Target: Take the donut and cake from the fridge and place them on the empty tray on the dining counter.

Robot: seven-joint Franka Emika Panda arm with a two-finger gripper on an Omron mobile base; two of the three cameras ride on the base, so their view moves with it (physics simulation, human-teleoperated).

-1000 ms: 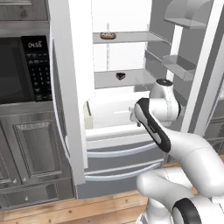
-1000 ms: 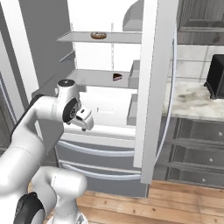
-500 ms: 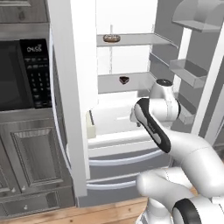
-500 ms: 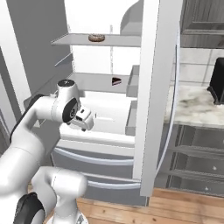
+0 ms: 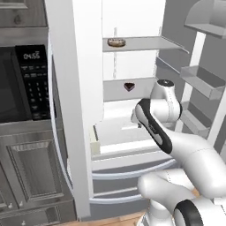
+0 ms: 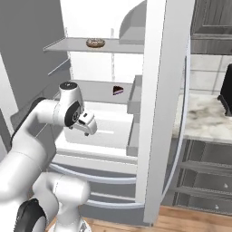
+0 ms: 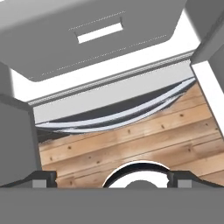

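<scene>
Looking through the left base view, the fridge stands open with one donut on the upper shelf at about 12 o'clock and one cake slice on the shelf below it, both well apart from the arm, whose wrist sits near the lower shelf at 3 o'clock of the cake; a black-panelled microwave fills the 9 o'clock side. In the right base view the same single donut lies at 11 o'clock on the top shelf and the single cake just above the picture's centre, with the tool low and to the 8 o'clock side of the cake, apart from both pastries and holding nothing; a slab of marble table shows at 3 o'clock behind the door. In the hand view the tool points down at the wooden floor and the fridge's lower drawers, its two tips standing wide apart at 7 and 5 o'clock with nothing between them. I judge the donut light, soft and glazed, so likely slippery and easily crushed; a gentle pinch across the ring's outer edge should suit. The cake looks tiny, crumbly and lighter, best taken low across its flat sides.
</scene>
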